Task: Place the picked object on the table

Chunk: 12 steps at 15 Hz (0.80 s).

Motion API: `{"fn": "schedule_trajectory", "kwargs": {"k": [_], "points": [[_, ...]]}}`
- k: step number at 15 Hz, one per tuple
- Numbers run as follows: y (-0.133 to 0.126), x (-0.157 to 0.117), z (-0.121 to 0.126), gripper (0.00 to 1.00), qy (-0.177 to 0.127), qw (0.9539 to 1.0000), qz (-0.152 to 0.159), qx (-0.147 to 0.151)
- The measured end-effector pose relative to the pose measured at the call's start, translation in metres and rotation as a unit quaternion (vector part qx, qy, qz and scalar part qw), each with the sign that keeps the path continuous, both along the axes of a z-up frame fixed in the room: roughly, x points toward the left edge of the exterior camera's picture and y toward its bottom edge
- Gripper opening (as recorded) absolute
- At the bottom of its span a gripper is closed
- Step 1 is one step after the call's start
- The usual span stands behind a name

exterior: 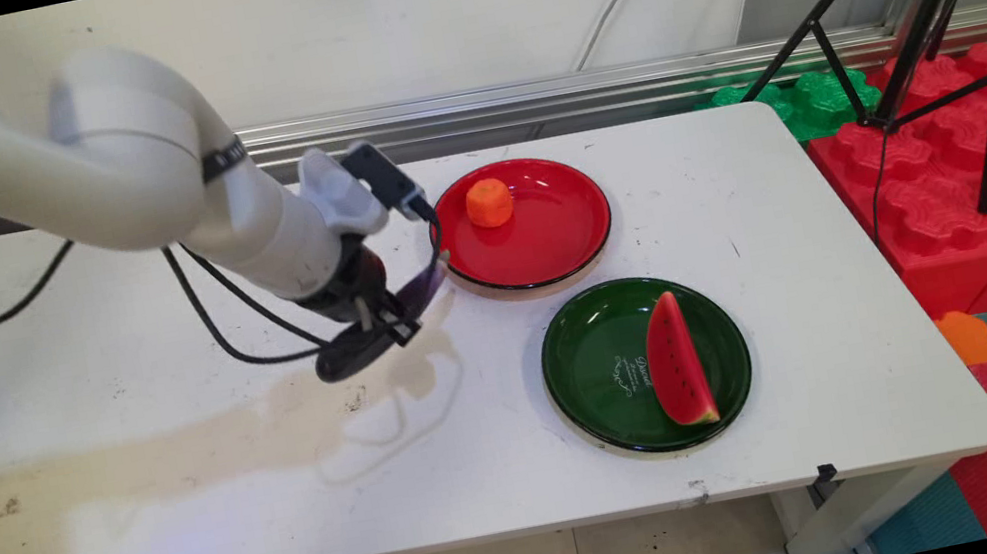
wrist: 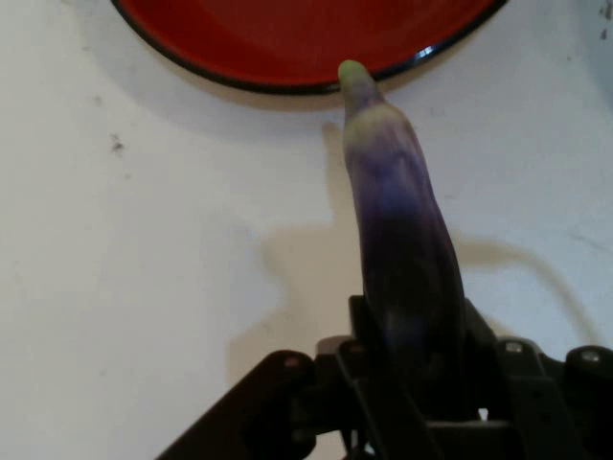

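The gripper [exterior: 392,320] is clamping a purple eggplant [wrist: 402,249] between its fingers, holding it low over the white table [exterior: 130,463]. The eggplant's pale green tip is reaching the near-left rim of the red plate [exterior: 547,237], which is lying just right of the gripper. An orange fruit [exterior: 489,203] is sitting on the far part of that plate. Nearer and to the right, a green plate [exterior: 591,371] is carrying a watermelon slice [exterior: 676,362]. Black cables [exterior: 206,317] are hanging from the arm on the left.
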<state>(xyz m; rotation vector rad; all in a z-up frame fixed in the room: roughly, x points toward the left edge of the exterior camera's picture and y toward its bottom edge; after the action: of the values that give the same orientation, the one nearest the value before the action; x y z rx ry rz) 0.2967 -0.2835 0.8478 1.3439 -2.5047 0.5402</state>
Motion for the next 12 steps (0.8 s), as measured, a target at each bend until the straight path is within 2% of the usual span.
{"fn": "schedule_trajectory", "kwargs": {"k": [12], "points": [[-0.005,-0.004,-0.055,0.00,0.015,0.9999,0.003,0.005]]}}
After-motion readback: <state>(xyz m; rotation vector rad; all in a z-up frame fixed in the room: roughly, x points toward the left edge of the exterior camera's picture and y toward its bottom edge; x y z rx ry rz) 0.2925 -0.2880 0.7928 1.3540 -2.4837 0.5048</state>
